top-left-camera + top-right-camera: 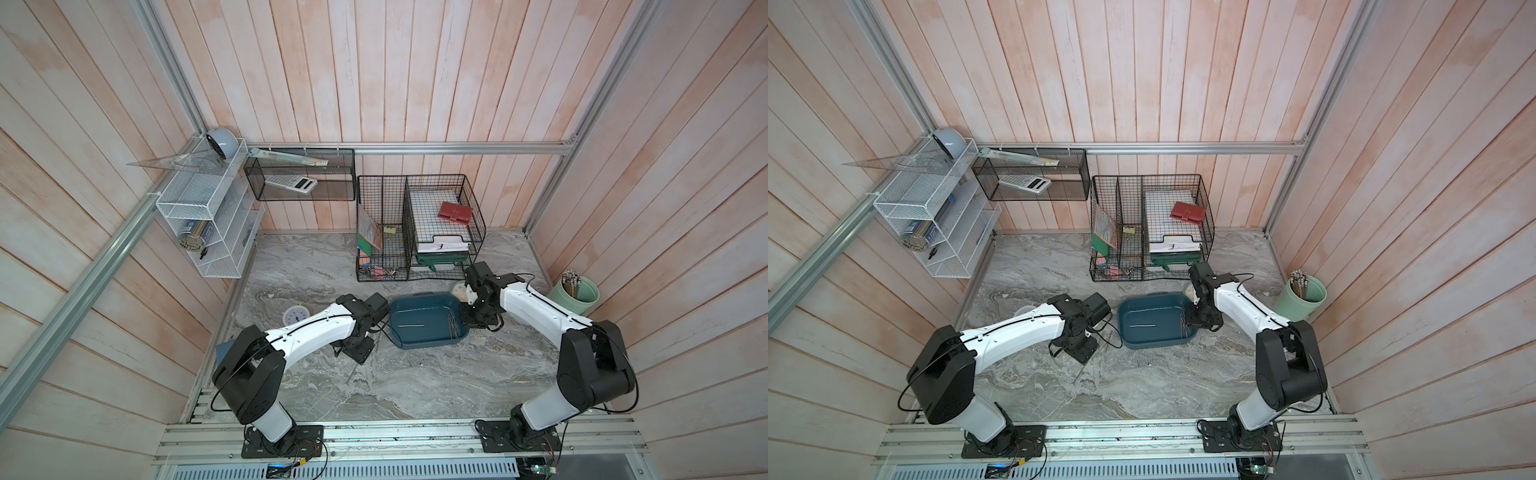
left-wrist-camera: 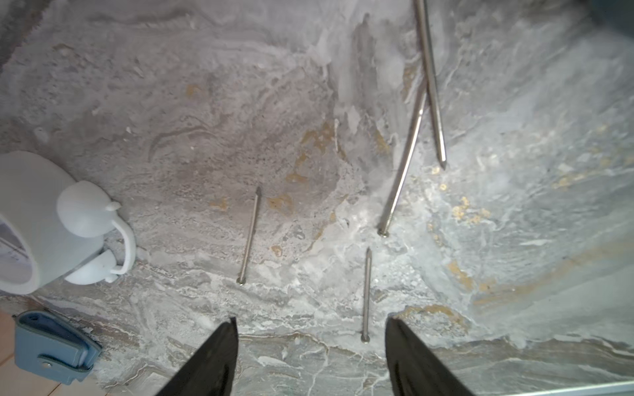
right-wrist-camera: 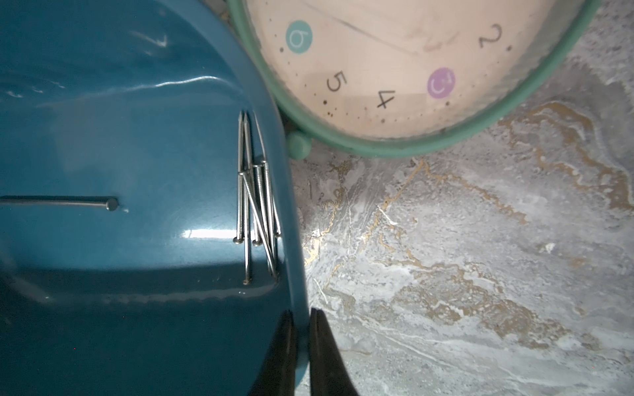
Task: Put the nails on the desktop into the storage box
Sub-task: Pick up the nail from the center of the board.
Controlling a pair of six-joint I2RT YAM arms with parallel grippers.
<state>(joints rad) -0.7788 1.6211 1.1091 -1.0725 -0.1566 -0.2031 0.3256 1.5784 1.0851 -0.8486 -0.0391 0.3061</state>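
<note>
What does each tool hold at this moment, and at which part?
The right tool pinches the storage box by its rim. The left tool is open and holds nothing.

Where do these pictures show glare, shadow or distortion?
Right wrist view: white glare streaks on the storage box floor, dark shadow near the right tool. Left wrist view: nails sharp, white clock washed out. In both top views: wall planks fan outward, lens distortion.

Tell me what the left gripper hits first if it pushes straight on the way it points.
Most likely the desktop: the left gripper points down at it, and one nail lies there between its open jaws, off centre. How far off the surface it is, is unclear.
</note>
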